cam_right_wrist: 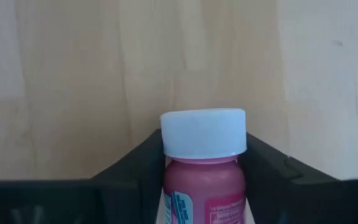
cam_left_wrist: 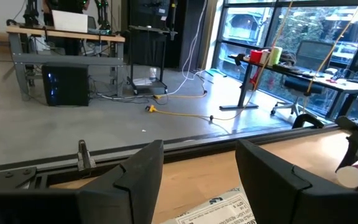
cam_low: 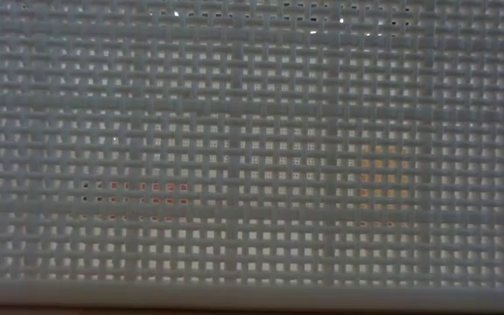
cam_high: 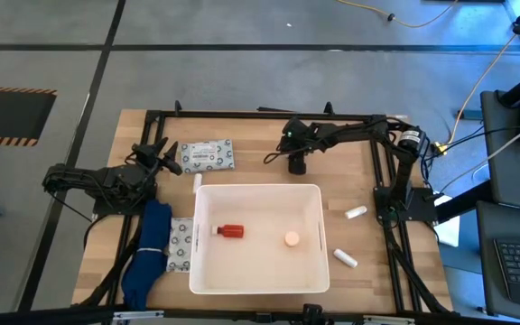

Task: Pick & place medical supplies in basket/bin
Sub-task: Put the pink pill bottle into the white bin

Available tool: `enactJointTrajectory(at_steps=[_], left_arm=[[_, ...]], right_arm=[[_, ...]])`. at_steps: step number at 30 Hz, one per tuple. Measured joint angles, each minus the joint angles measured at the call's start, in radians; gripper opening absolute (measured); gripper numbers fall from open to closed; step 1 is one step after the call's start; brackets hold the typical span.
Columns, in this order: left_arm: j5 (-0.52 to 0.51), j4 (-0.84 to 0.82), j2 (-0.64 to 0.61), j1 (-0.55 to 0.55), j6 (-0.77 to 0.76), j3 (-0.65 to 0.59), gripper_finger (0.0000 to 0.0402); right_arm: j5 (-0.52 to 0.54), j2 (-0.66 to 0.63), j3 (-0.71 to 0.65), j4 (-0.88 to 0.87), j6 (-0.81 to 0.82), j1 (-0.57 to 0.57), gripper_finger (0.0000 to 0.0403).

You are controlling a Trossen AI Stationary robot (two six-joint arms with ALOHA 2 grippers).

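Note:
The white tub [cam_high: 260,271] sits mid-table, and its mesh wall [cam_low: 252,105] fills the low view. A tiny red bottle [cam_high: 231,231] and an orange-capped vial [cam_high: 292,238] lie on its floor. My right gripper [cam_high: 296,165], just beyond the tub's far rim, is shut on a pink vial with a pale cap [cam_right_wrist: 202,134]. My left gripper [cam_high: 165,155] is open near the far left corner, beside a flat patterned packet [cam_high: 208,154] that also shows below its fingers [cam_left_wrist: 219,208]. Two white tubes [cam_high: 357,213] [cam_high: 346,258] lie on the table right of the tub. My right gripper pinches the vial's pink body [cam_right_wrist: 204,186], just behind the cap, between its two fingers [cam_right_wrist: 263,168]. The vial lies crosswise to the fingers. Its cap [cam_right_wrist: 202,134] sticks out sideways from between the fingers. I cannot tell whether the cap touches the table.
A second packet [cam_high: 181,244] and a blue cloth-like thing [cam_high: 147,257] lie left of the tub. A small white tube [cam_high: 197,183] lies by the tub's far left corner. A black frame [cam_high: 269,116] borders the tabletop. Bare wood shows between tub and far edge.

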Motion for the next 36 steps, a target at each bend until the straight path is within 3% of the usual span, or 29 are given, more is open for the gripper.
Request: enactJointTrajectory(at_steps=[7, 16, 25, 36], left_arm=[[0.0, 0.0, 0.0, 0.0, 0.0, 0.0, 0.0198], [0.0, -0.003, 0.0, 0.0, 0.0, 0.0, 0.0198], [0.0, -0.003, 0.0, 0.0, 0.016, 0.0, 0.0198], [0.002, -0.003, 0.0, 0.0, 0.018, 0.0, 0.0198]], right_arm=[[0.012, 0.004, 0.042, -0.04, 0.018, -0.001, 0.016], [0.01, -0.015, 0.258, -0.222, 0.105, -0.002, 0.017], [-0.158, -0.083, 0.487, -0.297, 0.298, 0.032, 0.0167], [-0.201, -0.124, 0.734, -0.312, 0.38, 0.269, 0.0168]])
